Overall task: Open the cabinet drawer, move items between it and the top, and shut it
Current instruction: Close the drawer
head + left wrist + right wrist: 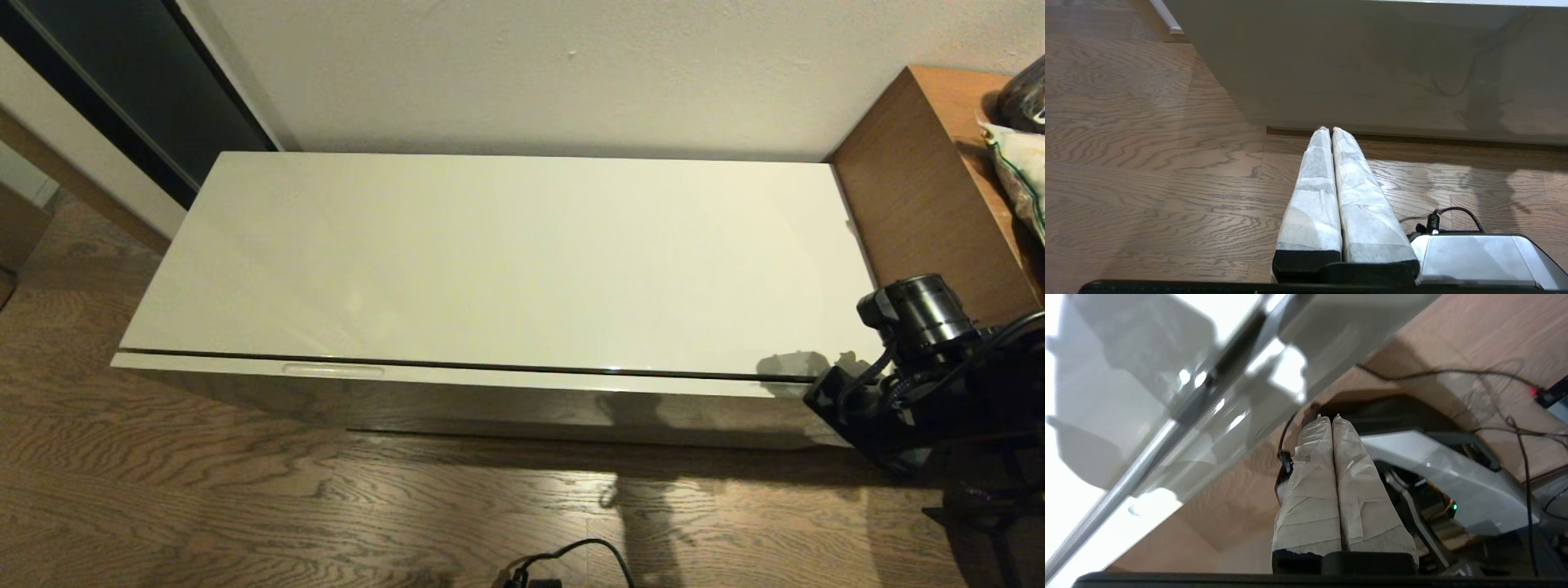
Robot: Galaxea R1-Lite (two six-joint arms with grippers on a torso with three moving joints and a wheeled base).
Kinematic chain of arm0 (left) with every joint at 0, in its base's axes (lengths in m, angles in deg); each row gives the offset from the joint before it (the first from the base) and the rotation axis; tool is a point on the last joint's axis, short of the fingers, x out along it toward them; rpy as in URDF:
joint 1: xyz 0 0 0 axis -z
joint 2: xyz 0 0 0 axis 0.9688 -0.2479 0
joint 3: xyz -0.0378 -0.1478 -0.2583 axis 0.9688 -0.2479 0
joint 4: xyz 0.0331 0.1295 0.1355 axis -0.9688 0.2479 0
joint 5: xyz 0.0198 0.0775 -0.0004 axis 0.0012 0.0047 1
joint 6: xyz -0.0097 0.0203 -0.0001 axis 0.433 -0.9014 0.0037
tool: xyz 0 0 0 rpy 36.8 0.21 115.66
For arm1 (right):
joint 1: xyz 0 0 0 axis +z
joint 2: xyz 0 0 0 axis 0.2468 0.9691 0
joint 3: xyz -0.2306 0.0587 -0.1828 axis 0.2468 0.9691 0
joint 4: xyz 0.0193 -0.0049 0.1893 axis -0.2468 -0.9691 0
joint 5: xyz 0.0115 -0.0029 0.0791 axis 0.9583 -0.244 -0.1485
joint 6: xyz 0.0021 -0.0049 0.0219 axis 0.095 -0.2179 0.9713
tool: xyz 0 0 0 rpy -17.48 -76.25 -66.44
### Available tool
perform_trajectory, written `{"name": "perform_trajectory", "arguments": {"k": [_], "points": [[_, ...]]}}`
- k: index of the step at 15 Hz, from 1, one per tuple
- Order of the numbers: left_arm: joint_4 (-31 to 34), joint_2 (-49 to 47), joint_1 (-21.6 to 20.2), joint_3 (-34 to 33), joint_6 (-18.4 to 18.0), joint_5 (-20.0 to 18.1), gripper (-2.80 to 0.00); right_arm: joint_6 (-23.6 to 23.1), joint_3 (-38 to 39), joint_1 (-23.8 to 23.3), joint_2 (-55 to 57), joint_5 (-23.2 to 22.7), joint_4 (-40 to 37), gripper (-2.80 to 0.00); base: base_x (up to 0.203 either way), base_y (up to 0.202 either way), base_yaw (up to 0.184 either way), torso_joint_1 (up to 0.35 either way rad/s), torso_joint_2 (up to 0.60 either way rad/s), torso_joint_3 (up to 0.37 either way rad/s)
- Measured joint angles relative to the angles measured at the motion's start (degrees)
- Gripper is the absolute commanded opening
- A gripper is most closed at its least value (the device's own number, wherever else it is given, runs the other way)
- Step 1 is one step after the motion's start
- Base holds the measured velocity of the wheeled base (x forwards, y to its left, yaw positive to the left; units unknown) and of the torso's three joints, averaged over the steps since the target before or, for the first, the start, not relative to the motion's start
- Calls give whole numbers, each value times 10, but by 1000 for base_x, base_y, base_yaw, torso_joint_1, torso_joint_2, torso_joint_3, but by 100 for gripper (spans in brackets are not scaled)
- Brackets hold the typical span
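The top (506,253) is a long glossy cream slab with nothing lying on it. Under its front edge the cabinet drawer (506,380) is closed; one slim handle recess (332,370) shows near its left end. The items are out of view. My right arm (922,367) hangs at the cabinet's front right corner. In the right wrist view my right gripper (1327,417) is shut and empty, pointing down beside the glossy cabinet edge (1180,412). My left gripper (1329,130) is parked low, shut and empty, its taped fingers (1314,196) aimed at the foot of the cabinet front (1372,73).
A taller brown wooden desk (922,180) adjoins the cabinet on the right, with bags (1020,171) on it. A dark doorway (122,90) lies at the back left. A black cable (571,555) lies on the wood floor. My own base (1453,473) sits under the right gripper.
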Motion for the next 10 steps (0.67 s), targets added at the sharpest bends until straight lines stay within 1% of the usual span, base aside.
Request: {"name": "perform_trajectory", "arguments": {"k": [3,5,7,10], "points": [[0,0,0,0,0,0,-280,-6,-4,-11,-9,-6,-8,-280,0,0,0,0,0,0],[0,0,0,0,0,0,-280,-6,-8,-12,-28,-14,-29,-280,0,0,0,0,0,0],[0,0,0,0,0,0,-280,-6,-20,-12,-60,-30,-67,-280,0,0,0,0,0,0],[0,0,0,0,0,0,-280,-11,-54,5,-151,-78,-161,-280,0,0,0,0,0,0]]}}
